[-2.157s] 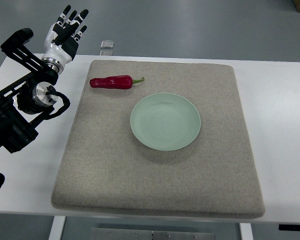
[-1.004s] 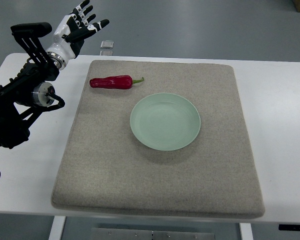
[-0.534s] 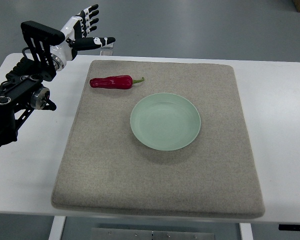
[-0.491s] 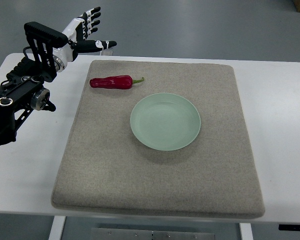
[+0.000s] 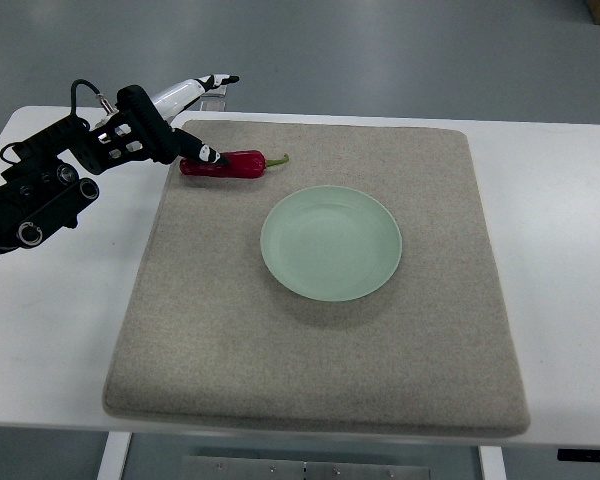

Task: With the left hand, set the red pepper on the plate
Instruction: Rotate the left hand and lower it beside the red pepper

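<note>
Left hand (image 5: 185, 120), fingers spread and empty, hovers over the pepper's (image 5: 225, 164) blunt end; plate (image 5: 330, 243) lies to its right.

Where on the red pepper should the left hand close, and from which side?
Grip the red pepper across its thick body, probably mid-length, coming down from above. It lies flat on the mat, long axis left to right, thin stem pointing right. The left hand is over its blunt end, fingers open.
</note>
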